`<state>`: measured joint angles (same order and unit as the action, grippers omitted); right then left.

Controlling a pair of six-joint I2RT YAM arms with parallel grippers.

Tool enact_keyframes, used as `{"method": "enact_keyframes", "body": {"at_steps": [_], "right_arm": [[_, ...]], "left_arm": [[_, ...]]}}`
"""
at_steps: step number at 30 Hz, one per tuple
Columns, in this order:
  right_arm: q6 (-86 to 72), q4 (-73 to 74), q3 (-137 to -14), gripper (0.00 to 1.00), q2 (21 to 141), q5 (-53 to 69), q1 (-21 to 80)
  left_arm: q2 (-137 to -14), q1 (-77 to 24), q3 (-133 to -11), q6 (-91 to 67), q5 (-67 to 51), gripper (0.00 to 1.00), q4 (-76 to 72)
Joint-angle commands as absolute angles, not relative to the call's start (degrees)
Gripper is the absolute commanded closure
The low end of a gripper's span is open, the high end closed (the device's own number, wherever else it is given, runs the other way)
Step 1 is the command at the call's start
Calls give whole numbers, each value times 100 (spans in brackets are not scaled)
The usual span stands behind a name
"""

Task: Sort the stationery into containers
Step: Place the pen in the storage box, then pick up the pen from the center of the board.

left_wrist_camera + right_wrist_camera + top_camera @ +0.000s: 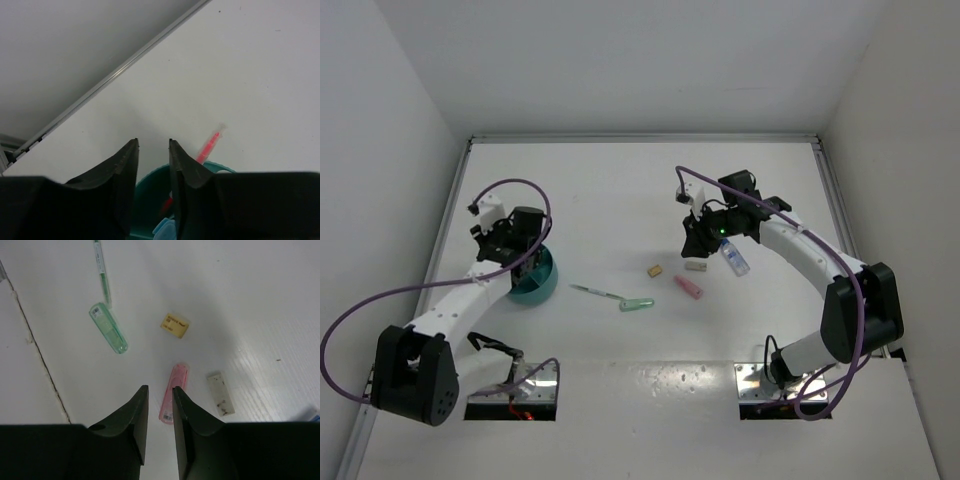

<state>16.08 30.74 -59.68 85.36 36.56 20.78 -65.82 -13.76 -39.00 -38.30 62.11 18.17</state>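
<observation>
Left gripper (153, 145) over the teal cup (150, 186). Two dark fingers (124, 172) stand a narrow gap apart, nothing between them.

Cup rim shows below and between the fingers and curves out to the right. A pink-red pen (209, 146) leans out over the rim, its tip above the white table (240, 75). A light-blue piece (165, 230) sits in the cup at the bottom edge, only partly visible.

A metal edge strip (115, 75) runs diagonally where the table meets the grey wall (60, 45).

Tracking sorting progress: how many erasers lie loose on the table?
2, lying loose: a tan eraser, and a whitish eraser close beside the pink marker, not touching it. More may be hidden inside the teal cup.
</observation>
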Motion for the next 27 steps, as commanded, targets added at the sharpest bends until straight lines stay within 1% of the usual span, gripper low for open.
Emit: {"method": "enact_keyframes", "body": {"at_steps": [1,2,3,4,7,11,13,14,15,16,17,18,19,20,21,23,25,26,27], "right_arm": [[1696,3015,-5985,74,8490,3850,2109],[1696,3015,-5985,74,8490,3850,2109],[1696,3015,-5985,74,8490,3850,2109],[1696,3015,-5985,74,8490,3850,2109],[1696,3015,-5985,74,8490,3850,2109],[1696,3067,-6038,74,8543,3850,2109],[1696,3067,-6038,80,8604,3780,2109],[1696,3128,-6090,89,8665,3710,2109],[1696,3129,-6091,91,8666,3709,2109],[1783,3181,-6152,91,8727,3526,2179],[1845,3243,-6152,78,8728,3411,2180],[1915,3243,-6152,64,8728,3288,2302],[1968,3243,-6152,54,8780,3026,2468],[2064,3243,-6152,41,8832,2884,2557],[2065,3147,-6152,35,8833,2709,2645],[2153,2893,-6073,31,8833,2094,2900],[2224,2734,-6012,30,8781,1767,3067],[2276,2681,-6012,33,8780,1767,3120],[2276,2611,-6012,47,8780,1897,3120]], "left_arm": [[-6276,-1318,-4175,-4051,6390,66,1968],[-6127,-1318,-4244,-4052,6390,72,2021],[-6030,-1266,-4306,-4052,6390,83,2021],[-5916,-1266,-4359,-4104,6390,88,2169],[-5345,-1266,-4543,-4025,6250,93,2223],[-4773,-1266,-4851,-3491,5933,99,2276],[-4537,-1266,-5070,-3183,5242,100,2329],[-4457,-1266,-5167,-2712,4768,100,2329],[-4395,-1318,-5333,-2429,3519,100,2329],[-4395,-1466,-5413,-2139,2802,100,2329],[-4325,-1572,-5466,-1918,2090,96,2268],[-4376,-1643,-5528,-1681,1309,84,2268],[-4473,-1765,-5641,-1679,4,60,2268],[-4622,-1827,-5738,-1835,-392,56,2407],[-4945,-1915,-5809,-2202,-665,52,2678],[-5193,-2300,-5862,-2608,-704,48,2943],[-5334,-2617,-5862,-2952,-12,45,3304],[-5335,-2941,-5862,-2953,261,45,3409],[-5265,-3066,-5862,-2953,533,45,3532]]}}
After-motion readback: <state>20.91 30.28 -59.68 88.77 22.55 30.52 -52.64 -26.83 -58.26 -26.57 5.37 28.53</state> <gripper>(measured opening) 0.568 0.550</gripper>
